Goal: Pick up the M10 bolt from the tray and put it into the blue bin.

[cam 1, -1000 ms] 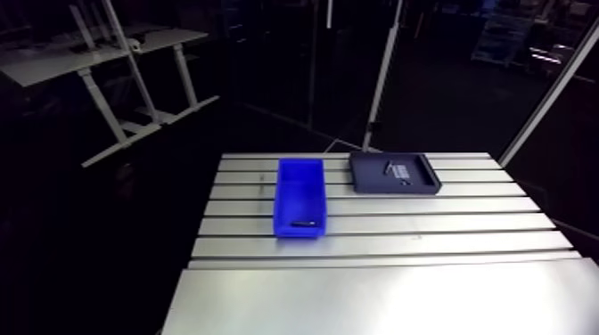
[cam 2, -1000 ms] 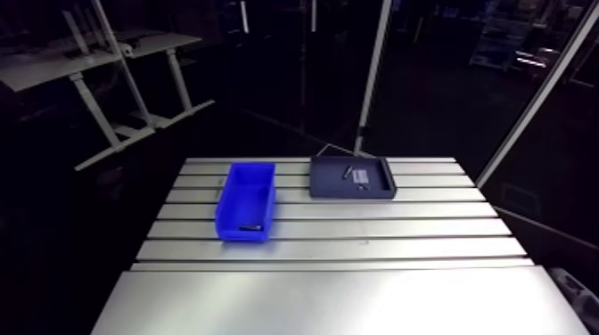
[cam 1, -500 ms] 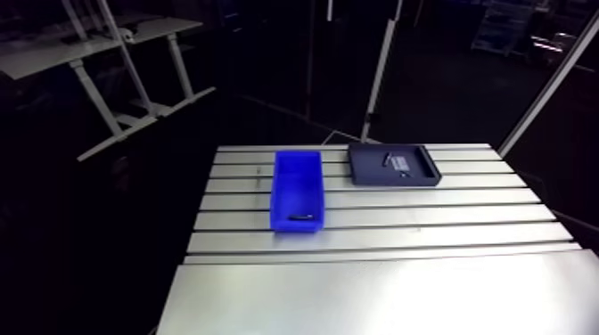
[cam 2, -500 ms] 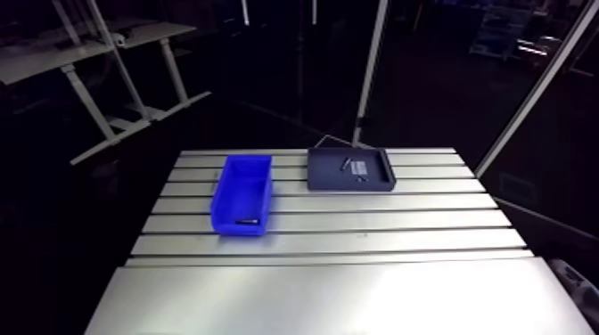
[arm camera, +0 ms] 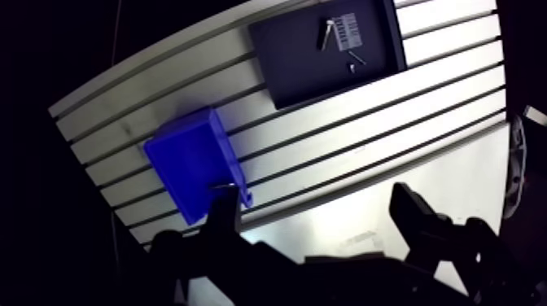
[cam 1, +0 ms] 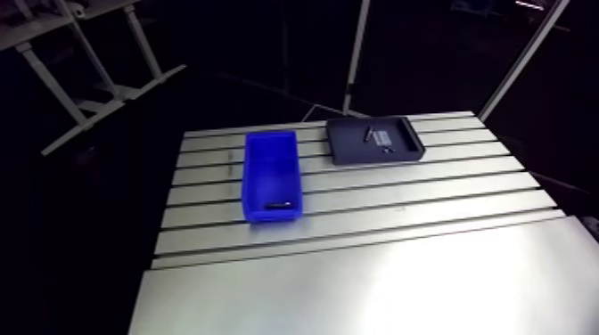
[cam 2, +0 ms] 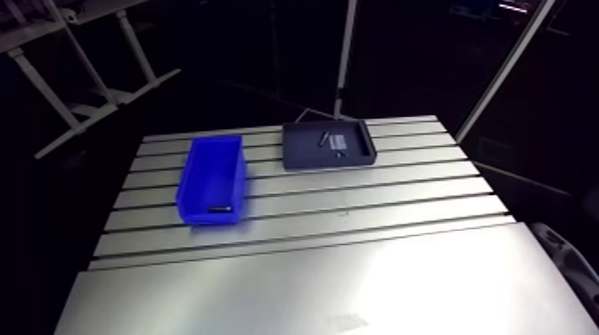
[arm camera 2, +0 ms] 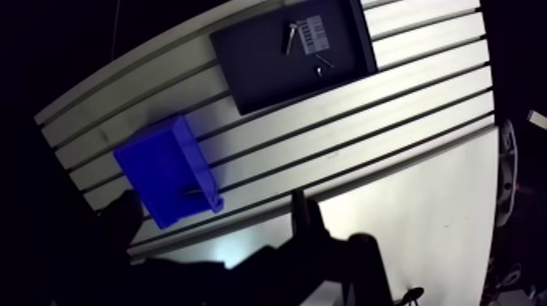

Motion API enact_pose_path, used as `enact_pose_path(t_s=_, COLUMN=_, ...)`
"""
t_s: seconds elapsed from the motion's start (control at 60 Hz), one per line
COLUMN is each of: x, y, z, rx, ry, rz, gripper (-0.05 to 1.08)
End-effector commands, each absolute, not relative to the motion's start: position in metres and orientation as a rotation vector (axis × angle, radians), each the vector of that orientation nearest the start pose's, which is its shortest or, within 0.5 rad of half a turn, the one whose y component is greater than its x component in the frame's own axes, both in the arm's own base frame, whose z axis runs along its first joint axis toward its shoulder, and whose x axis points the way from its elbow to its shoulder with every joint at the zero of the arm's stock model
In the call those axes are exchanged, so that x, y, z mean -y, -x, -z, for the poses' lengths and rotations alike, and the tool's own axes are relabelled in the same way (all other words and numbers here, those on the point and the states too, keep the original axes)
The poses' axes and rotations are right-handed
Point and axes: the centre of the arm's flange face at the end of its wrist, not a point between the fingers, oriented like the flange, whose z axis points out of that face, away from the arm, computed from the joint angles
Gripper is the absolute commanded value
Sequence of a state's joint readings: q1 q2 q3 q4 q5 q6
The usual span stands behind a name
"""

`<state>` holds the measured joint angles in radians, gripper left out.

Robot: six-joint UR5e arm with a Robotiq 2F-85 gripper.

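One bolt (cam 1: 279, 207) in blue bin (cam 1: 271, 167), small parts (cam 1: 367, 134) in tray (cam 1: 348, 148)

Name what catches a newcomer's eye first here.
The bright blue bin stands on the slotted aluminium table, a small dark piece lying at its near end. Beside it, farther back, a dark tray holds a bolt. The gripper hangs high above, open and empty.

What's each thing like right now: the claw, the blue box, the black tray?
claw: open, empty, above the table.
blue bin: upright, one small dark piece inside.
tray: flat on the table.
bolt: lying in the tray.
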<state>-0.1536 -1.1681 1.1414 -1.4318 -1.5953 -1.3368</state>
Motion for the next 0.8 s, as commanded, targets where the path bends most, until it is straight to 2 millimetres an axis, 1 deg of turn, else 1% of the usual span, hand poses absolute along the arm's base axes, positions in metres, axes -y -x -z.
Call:
enact_pose_path(t_s=0.017, x=-0.002, y=0.675, z=-0.44, rx=-2.973, ry=-0.791, rz=-0.031, gripper=0.01)
enact_pose_path(t_s=0.1, x=-0.003, y=0.678, z=-0.436, rx=-2.981, ry=-0.814, rz=-0.03, gripper=0.01)
enact_pose_path(t_s=0.133, x=-0.005, y=0.681, z=-0.427, rx=-2.99, ry=-0.828, rz=-0.029, gripper=0.01)
enact_pose_path(t_s=0.15, x=-0.005, y=0.681, z=-0.427, rx=-2.99, ry=-0.828, rz=-0.029, gripper=0.01)
enact_pose_path(t_s=0.167, x=-0.007, y=0.684, z=-0.422, rx=-2.996, ry=-0.832, rz=-0.026, gripper=0.01)
enact_pose_path(t_s=0.35, x=-0.008, y=0.688, z=-0.403, rx=-3.012, ry=-0.839, rz=-0.024, gripper=0.01)
enact_pose_path(t_s=0.4, x=-0.011, y=0.688, z=-0.395, rx=-3.006, ry=-0.847, rz=-0.023, gripper=0.01)
enact_pose_path(t_s=0.417, x=-0.011, y=0.688, z=-0.395, rx=-3.006, ry=-0.847, rz=-0.023, gripper=0.01)
enact_pose_path(t_s=0.45, x=-0.015, y=0.69, z=-0.38, rx=-2.993, ry=-0.851, rz=-0.026, gripper=0.01)
enact_pose_path(t_s=0.467, x=-0.015, y=0.69, z=-0.38, rx=-2.993, ry=-0.851, rz=-0.026, gripper=0.01)
enact_pose_path(t_s=0.483, x=-0.019, y=0.691, z=-0.374, rx=-2.988, ry=-0.856, rz=-0.026, gripper=0.01)
enact_pose_path(t_s=0.5, x=-0.019, y=0.691, z=-0.374, rx=-2.988, ry=-0.856, rz=-0.026, gripper=0.01)
enact_pose_path(t_s=0.533, x=-0.023, y=0.691, z=-0.365, rx=-2.985, ry=-0.868, rz=-0.026, gripper=0.01)
enact_pose_path(t_s=0.633, x=-0.025, y=0.69, z=-0.36, rx=-2.996, ry=-0.875, rz=-0.024, gripper=0.01)
enact_pose_path(t_s=0.8, x=-0.031, y=0.687, z=-0.34, rx=-3.003, ry=-0.907, rz=-0.03, gripper=0.01)
